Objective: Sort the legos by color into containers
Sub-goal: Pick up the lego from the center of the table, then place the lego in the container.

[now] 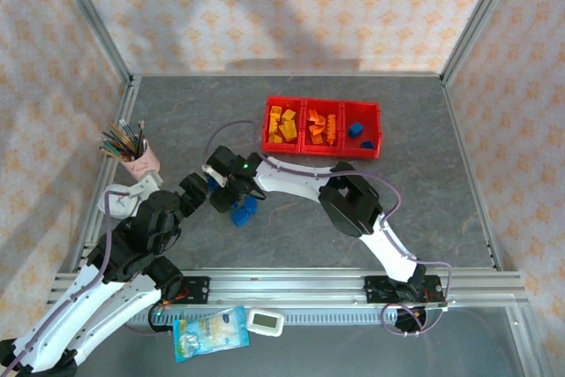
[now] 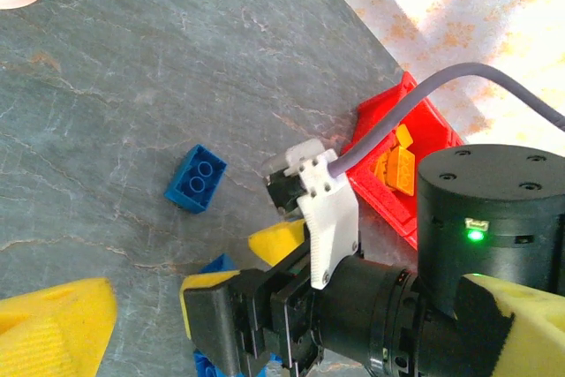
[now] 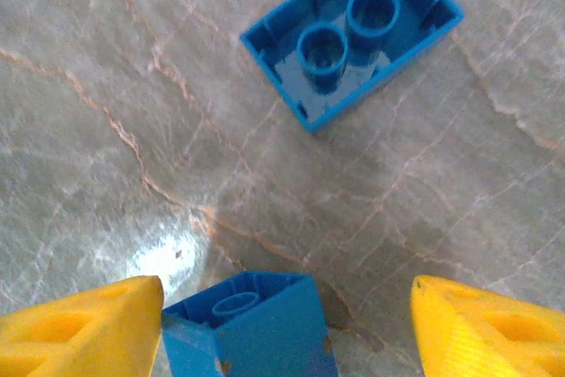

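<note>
Right pincer (image 3: 287, 306) wide, straddling 1 blue brick (image 3: 247, 324) on the bench (image 3: 132, 130) — brick hugs one finger, off-centre. Risk: closing shoves or tips it instead of gripping. 2nd blue brick (image 3: 353, 33) lies just beyond, hollow side up. Left pincer (image 2: 291, 302) also wide, crowding close — a bump looks possible. Red containers (image 1: 323, 150) well apart; a weak hold could drop en route.

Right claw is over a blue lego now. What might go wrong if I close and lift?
1. The blue lego sits off-centre in the open right claw, hard against one side, so closing may shove or tip it instead of gripping it squarely.
2. The left claw hangs right beside the right arm's wrist; lifting toward the red tray might knock the two together.
</note>
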You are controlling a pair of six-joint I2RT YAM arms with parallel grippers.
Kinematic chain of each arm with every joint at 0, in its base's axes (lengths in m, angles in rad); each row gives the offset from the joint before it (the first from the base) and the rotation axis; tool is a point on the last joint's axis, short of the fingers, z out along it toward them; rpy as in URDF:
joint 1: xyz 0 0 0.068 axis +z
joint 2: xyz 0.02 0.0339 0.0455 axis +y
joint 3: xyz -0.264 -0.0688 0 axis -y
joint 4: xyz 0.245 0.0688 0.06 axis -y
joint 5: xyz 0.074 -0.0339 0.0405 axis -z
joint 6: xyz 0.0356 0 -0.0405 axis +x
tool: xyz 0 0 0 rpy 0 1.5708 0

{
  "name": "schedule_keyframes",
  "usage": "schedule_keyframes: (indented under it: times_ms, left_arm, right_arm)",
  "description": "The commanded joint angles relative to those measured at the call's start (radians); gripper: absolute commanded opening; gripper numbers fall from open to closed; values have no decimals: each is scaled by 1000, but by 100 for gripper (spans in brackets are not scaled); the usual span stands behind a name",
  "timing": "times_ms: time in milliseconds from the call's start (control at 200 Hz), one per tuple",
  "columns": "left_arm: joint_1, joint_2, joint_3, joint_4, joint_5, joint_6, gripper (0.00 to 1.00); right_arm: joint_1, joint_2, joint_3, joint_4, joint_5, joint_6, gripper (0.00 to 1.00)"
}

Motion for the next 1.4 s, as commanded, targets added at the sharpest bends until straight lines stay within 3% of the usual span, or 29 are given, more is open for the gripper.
schedule_keyframes:
  times_ms: [0,170,395,886,1136,1396]
  left_arm:
    - [10,5,2,-14,-35,-4,99]
    - [10,9,1,-8,-31,-2,99]
    - [8,4,-1,-11,-34,-3,99]
    - [10,20,10,14,-25,11,99]
    - [10,73,44,77,2,64,99]
    - [10,172,52,263,124,169,99]
  right_arm:
    - [10,-18,-12,-54,-16,-32,76]
    - [14,-2,-7,-53,32,-25,76]
    - [15,16,22,-68,43,-18,66]
    - [17,-8,76,-74,117,37,34]
    - [-36,-125,61,-63,106,131,28]
    - [-189,-346,-134,-14,90,300,27]
